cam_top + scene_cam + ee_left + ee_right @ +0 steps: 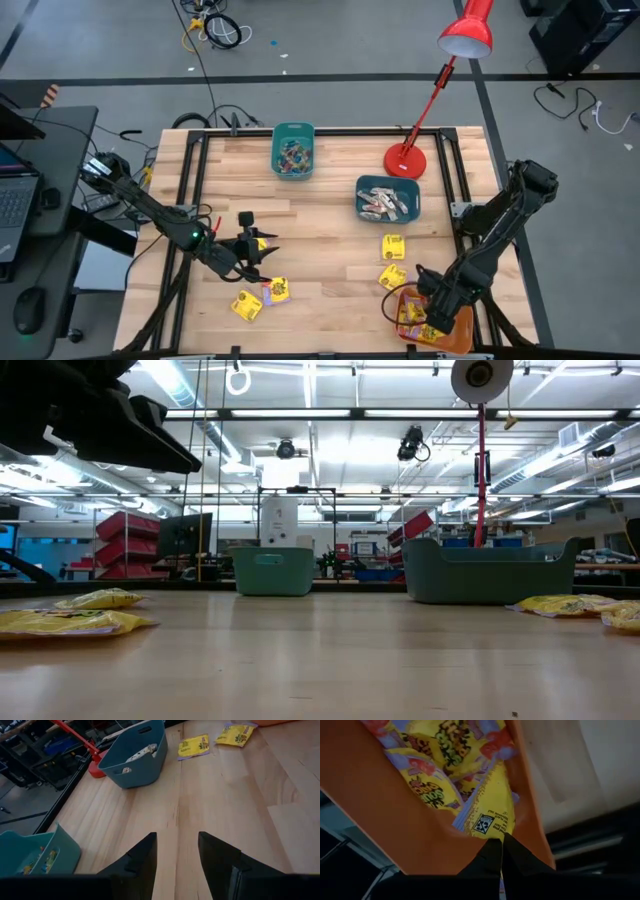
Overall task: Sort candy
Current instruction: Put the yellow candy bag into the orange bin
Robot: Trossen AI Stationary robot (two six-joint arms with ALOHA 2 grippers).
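Right gripper (432, 322), seen from above, sits over the orange bin (462, 335) at the table's near right corner, among yellow packets (412, 316) lying inside it. Left gripper (262, 252) hovers over a yellow packet on the near left, with two yellow packets (275, 291) just beside it toward the near edge. Two more yellow packets (393, 246) lie mid-right. A teal bin (293, 150) at the far side holds small coloured pieces (292, 156), and a darker blue bin (388, 199) near the red lamp (405, 160) holds pale stick-shaped pieces (385, 203).

At table level, yellow packets (75, 621) lie flat on the left and others (565, 604) on the right, with the teal bin (273, 571) and the blue bin (490, 571) standing behind them.

Past the left wrist, the left gripper (177, 851) has its two fingers apart with nothing between them, only table (240, 795) beyond. The blue bin (135, 755), two yellow packets (194, 746) and the teal bin (35, 852) show farther off.

Past the right wrist, the right gripper (501, 851) has its fingers pressed together, pinching the edge of a yellow packet (490, 805) inside the orange bin (380, 815).
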